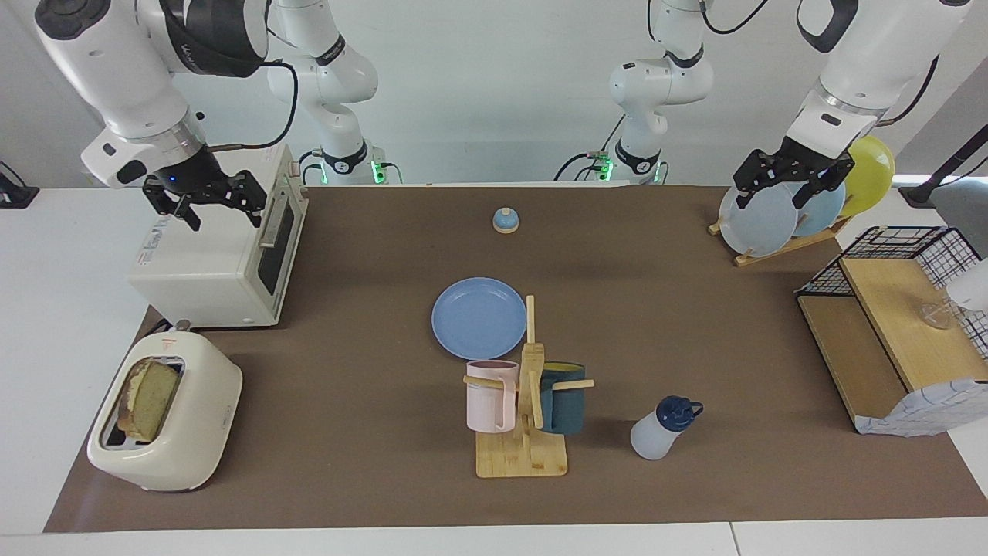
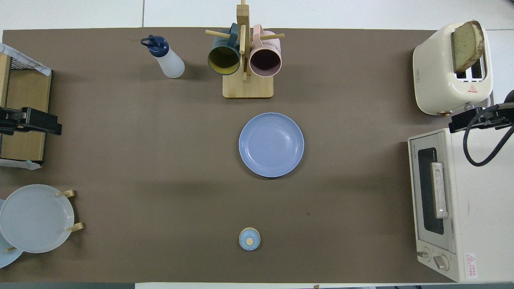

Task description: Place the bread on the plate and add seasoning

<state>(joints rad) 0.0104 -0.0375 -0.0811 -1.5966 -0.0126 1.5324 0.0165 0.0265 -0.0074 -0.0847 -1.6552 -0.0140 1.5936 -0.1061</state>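
Observation:
The bread [image 1: 150, 398] stands upright in a slot of the cream toaster [image 1: 185, 448] at the right arm's end of the table; it also shows in the overhead view [image 2: 466, 44]. The blue plate [image 1: 478, 318] lies empty mid-table [image 2: 271, 144]. The seasoning bottle [image 1: 664, 428] stands upright farther from the robots than the plate, toward the left arm's end [image 2: 164, 58]. My right gripper [image 1: 224, 216] is open and empty, raised over the toaster oven. My left gripper [image 1: 774, 197] is open and empty, raised near the wire shelf.
A white toaster oven [image 1: 224, 247] stands nearer to the robots than the toaster. A wooden mug tree [image 1: 529, 409] with a pink and a dark teal mug stands beside the bottle. A small bell [image 1: 505, 221], a plate rack [image 1: 760, 220] and a wire shelf [image 1: 895, 324] are also here.

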